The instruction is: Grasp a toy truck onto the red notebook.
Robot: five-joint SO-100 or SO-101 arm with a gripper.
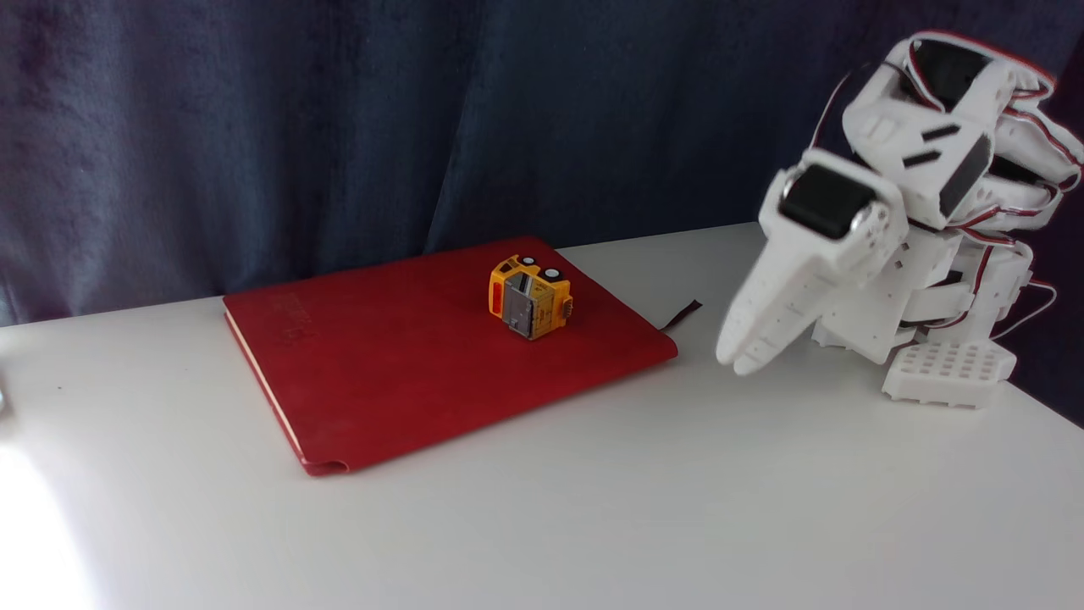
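In the fixed view, the white gripper (pixel 745 356) is seen folded down at the right, its fingers slightly apart with nothing between them and its tips just above the white table (pixel 593 508). The toy truck (pixel 530 297) is found well to the gripper's left, tipped on its side with its wheels turned upward, resting on the far right part of the red notebook (pixel 406 356). The notebook's dark ribbon bookmark (pixel 682 315) is seen between the notebook's corner and the gripper.

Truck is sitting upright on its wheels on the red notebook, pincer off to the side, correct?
Not quite. In the fixed view the toy truck is on the red notebook but tipped over, wheels pointing up and back. The pincer is indeed off to the right, clear of it.
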